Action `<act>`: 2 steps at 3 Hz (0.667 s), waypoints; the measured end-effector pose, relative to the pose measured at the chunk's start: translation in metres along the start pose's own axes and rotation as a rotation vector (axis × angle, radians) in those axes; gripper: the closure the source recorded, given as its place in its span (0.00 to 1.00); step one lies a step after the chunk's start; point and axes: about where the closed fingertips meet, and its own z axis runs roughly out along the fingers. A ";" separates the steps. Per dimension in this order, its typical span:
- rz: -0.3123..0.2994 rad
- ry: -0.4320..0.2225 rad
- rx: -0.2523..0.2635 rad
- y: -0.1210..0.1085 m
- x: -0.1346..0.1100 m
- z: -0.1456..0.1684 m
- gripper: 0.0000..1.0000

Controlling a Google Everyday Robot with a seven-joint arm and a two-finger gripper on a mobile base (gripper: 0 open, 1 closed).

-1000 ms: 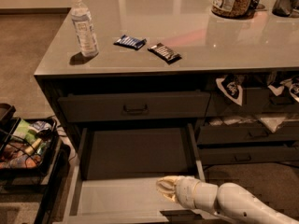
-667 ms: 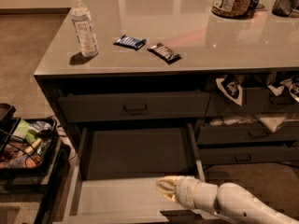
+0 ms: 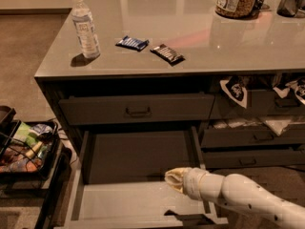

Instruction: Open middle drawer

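middle drawer (image 3: 124,203) pulled out | pincer (image 3: 174,179) over its right side, grip cannot tell | basket (image 3: 56,151) nearby

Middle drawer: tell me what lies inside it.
Inside the middle drawer only bare pale floor shows. The pincer sits over its right side; the arm covers the floor's right front corner.

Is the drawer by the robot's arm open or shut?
Open: the wide dark grey metal middle drawer is pulled out, pale floor showing; gripper over its right side.
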 end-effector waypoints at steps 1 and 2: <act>-0.026 0.098 0.043 -0.032 0.022 -0.013 1.00; 0.000 0.186 0.127 -0.052 0.046 -0.029 1.00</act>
